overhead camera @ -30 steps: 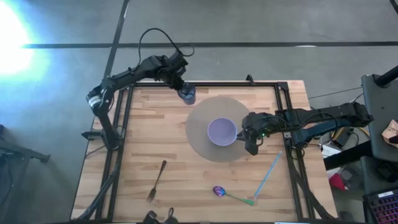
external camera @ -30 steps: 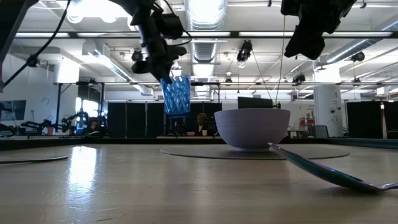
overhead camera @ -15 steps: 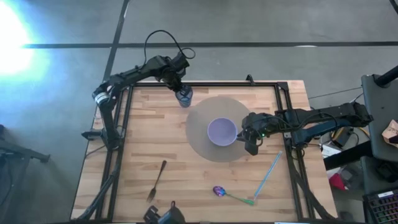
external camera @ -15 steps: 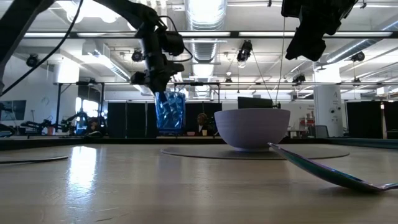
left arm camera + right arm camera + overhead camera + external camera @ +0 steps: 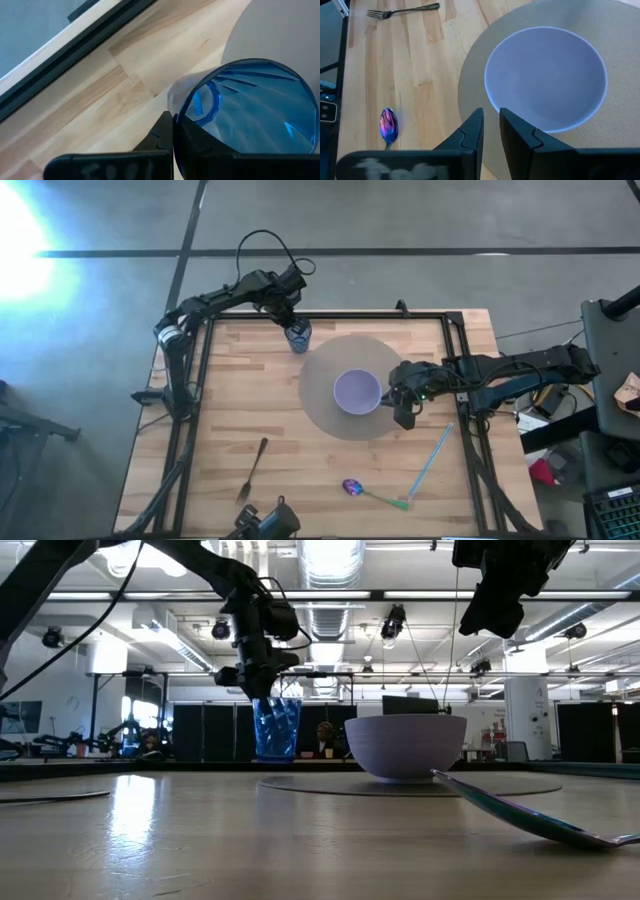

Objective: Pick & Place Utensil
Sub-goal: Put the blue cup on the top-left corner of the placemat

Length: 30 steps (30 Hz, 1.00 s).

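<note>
**Setting down a cup, utensils untouched**

Going left to right, the fork [image 5: 252,471] lay loose on the counter [image 5: 230,390]. The left gripper [image 5: 288,320] stayed clamped on the blue cup [image 5: 298,336]. The spoon [image 5: 372,494] lay unlifted. The right gripper [image 5: 403,406], jaws narrow and empty, hovered beside the bowl [image 5: 356,391]. Only the low view showed the cup's base still a little above the counter.

1. A dark metal fork [image 5: 251,471] lies flat on the wooden table [image 5: 240,400], near its front left, tines toward the front edge.
2. A spoon [image 5: 370,493] with an iridescent purple bowl and green handle lies flat near the front edge, well apart from the fork.
</note>
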{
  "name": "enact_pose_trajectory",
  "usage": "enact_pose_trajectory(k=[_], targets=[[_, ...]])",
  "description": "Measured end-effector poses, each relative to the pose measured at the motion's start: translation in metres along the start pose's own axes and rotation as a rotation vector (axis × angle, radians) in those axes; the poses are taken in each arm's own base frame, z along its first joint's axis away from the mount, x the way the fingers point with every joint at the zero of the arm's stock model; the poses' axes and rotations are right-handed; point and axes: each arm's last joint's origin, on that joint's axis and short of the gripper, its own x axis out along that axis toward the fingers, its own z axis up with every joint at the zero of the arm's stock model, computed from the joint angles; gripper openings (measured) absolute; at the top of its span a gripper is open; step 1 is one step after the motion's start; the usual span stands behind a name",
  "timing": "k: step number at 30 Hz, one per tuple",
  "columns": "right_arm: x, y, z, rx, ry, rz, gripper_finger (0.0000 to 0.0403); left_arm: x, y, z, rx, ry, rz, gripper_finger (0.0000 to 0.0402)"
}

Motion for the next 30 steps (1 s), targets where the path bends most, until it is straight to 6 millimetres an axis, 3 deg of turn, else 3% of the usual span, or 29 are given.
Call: enact_pose_trajectory(k=[12,30], targets=[[0.0,0.0,0.0,0.0,0.0,0.0,0.0075,0.014,0.005,0.003,0.005,0.027,0.013,0.0003],[0.0,0.0,0.0,0.0,0.001,0.0,0.0065,0.016,0.012,0.006,-0.012,0.031,-0.031,0.0004]])
